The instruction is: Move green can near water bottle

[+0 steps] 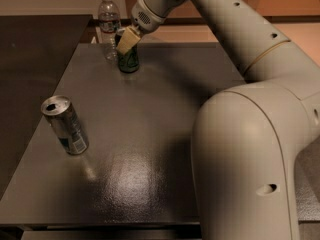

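Gripper (126, 43) is in the upper left of the frame, at the top of the green can (128, 62), its jaws opening. One pale pad (128, 39) lies across the can's upper front. The can is upright on the dark table (150, 134), near the far edge. Water bottle (108, 24) stands just left of and behind the can; whether they touch can't be told. Silver can (66, 126) is at mid left, well apart from both. The white arm (240, 39) fills the right side.
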{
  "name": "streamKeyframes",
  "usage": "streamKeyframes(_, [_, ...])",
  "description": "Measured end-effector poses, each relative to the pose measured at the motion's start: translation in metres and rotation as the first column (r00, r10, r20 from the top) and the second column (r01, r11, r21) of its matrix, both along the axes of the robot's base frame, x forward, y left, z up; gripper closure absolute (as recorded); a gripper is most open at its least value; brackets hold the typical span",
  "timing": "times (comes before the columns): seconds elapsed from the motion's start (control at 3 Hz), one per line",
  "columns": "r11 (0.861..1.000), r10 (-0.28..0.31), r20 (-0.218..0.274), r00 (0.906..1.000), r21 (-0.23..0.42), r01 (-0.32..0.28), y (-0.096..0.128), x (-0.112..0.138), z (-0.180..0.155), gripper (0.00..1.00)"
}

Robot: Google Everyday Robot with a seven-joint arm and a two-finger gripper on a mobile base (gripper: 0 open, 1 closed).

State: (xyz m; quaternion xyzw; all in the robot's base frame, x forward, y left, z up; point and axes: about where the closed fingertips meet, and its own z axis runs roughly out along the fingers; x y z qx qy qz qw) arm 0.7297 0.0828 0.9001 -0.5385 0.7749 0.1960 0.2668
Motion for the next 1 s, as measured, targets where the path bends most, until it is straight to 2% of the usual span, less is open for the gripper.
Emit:
streamKeyframes(0.33, [1.000, 0.004, -0.003, 1.0000, 0.000, -0.004, 0.0026, 0.0000, -0.0026, 0.13])
streamKeyframes(0.67, [1.000, 0.007, -0.007, 0.9999, -0.001, -0.007, 0.0049, 0.0001, -0.0055, 0.00])
streamKeyframes(1.0, [1.000, 0.007, -0.008, 0.9999, -0.001, -0.007, 0.0050, 0.0001, -0.0056, 0.00])
